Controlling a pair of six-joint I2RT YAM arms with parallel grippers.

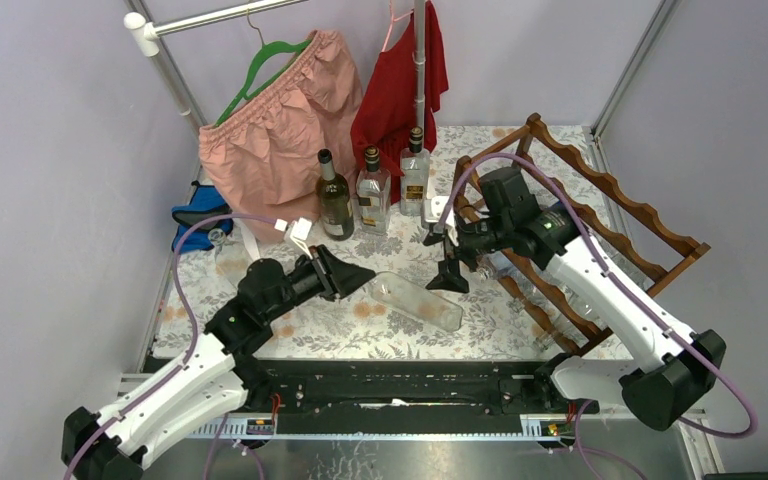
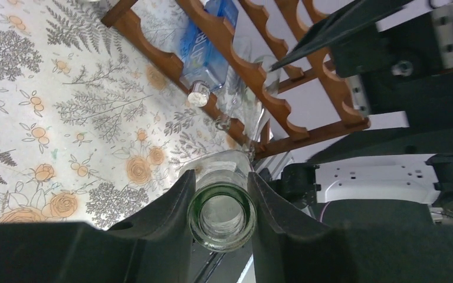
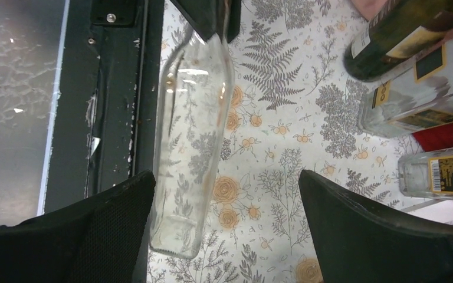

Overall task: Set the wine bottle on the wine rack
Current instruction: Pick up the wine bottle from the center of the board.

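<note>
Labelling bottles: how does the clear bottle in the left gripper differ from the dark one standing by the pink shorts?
The clear bottle is on its side; the dark bottle stands upright. The clear bottle is see-through, the dark bottle opaque and labelled. The left gripper clamps the clear bottle's neck; nothing holds the dark bottle.

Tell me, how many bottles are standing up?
3, in a row at the back: the dark bottle on the left, the middle bottle, clear, and the right bottle, clear, beside the rack. More may hide behind the right arm.
</note>
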